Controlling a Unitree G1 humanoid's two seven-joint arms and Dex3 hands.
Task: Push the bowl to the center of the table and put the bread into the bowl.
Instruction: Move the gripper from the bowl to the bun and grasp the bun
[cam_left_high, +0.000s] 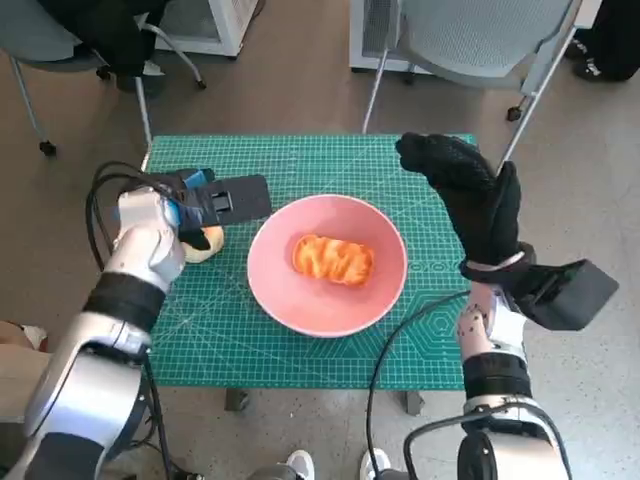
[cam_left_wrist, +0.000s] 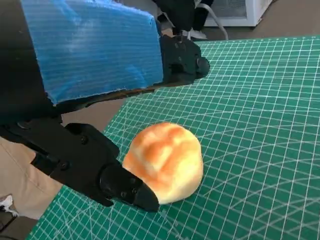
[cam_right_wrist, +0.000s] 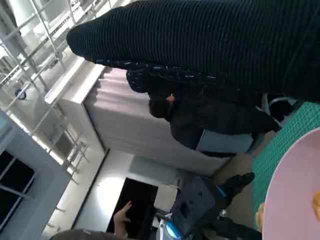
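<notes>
A pink bowl (cam_left_high: 285, 300) stands in the middle of the green cutting mat (cam_left_high: 320, 160), and one orange-glazed piece of bread (cam_left_high: 333, 258) lies inside it. A second, round bread roll (cam_left_high: 205, 244) sits on the mat left of the bowl. My left hand (cam_left_high: 195, 203) hovers over that roll. In the left wrist view the roll (cam_left_wrist: 165, 159) lies between the spread black fingers (cam_left_wrist: 122, 184); one fingertip overlaps its side and the other finger stays clear of it. My gloved right hand (cam_left_high: 470, 195) is raised over the table's right side, fingers together, holding nothing. The bowl's rim (cam_right_wrist: 295, 195) shows in the right wrist view.
Office chairs (cam_left_high: 470, 40) stand behind the table, with another chair at the back left (cam_left_high: 90, 40). Black cables loop beside both forearms. Feet (cam_left_high: 300, 465) show below the table's front edge. A person (cam_right_wrist: 200, 115) sits beyond the table in the right wrist view.
</notes>
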